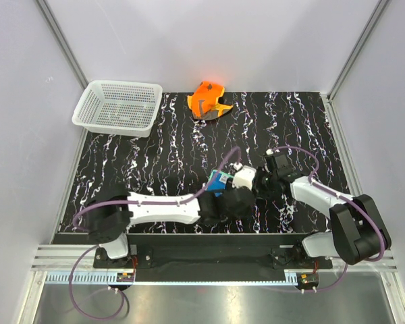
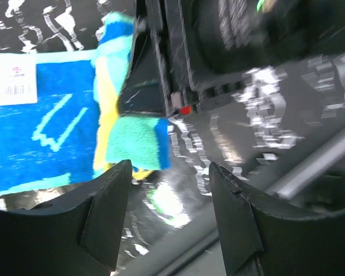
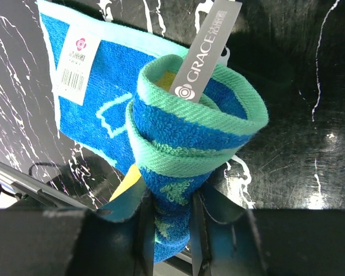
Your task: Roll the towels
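Near side: left jaws apart, nothing between them, just beside the blue-backed towel (image 3: 184, 138), which sits mid-surface (image 1: 155, 162) between the two arms. The right jaws are clamped on the end of its rolled part, a loose coil with a grey tag (image 3: 204, 52) sticking out. The rest lies flat, white label (image 3: 75, 63) up. Far edge: orange towel (image 1: 208, 99), crumpled, near the white mesh basket (image 1: 115, 126).

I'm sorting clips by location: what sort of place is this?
Likely a robotics lab cell: white panels in aluminium framing, two arms bolted at a marbled table, the right gripper clamping a towel.
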`<state>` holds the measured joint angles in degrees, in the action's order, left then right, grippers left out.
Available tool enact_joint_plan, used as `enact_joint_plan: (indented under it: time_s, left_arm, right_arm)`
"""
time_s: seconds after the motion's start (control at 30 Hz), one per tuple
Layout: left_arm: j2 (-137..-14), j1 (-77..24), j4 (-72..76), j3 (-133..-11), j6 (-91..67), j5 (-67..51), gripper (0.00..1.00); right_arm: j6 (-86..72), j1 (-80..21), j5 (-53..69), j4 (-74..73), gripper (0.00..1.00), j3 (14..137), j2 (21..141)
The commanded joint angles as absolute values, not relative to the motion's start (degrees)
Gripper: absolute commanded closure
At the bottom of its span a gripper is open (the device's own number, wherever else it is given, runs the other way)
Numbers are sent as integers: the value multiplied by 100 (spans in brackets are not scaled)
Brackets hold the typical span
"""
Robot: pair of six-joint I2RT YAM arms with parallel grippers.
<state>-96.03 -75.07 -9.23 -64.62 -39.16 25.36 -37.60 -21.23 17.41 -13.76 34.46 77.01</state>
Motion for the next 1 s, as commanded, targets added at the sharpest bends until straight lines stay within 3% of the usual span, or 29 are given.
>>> enact_joint_plan:
  time_s: [0.0,0.47,0.97]
  left_arm:
    - [-10001,-7734,-1424,-6767,-3498,3638,39]
    - [-10898,-7857,-1274,-7268,-3375,3964,40]
    - [-10925,-7857,-923,-7234,-3515,3507,37]
  right_arm:
    - [-3683,-2189,1643,-1477,73,3656,7743]
    - [-3682,-2232,1758,-1512,76,3648,7761]
    - [-3735,-2303,1811,-1433,76,3586,7831]
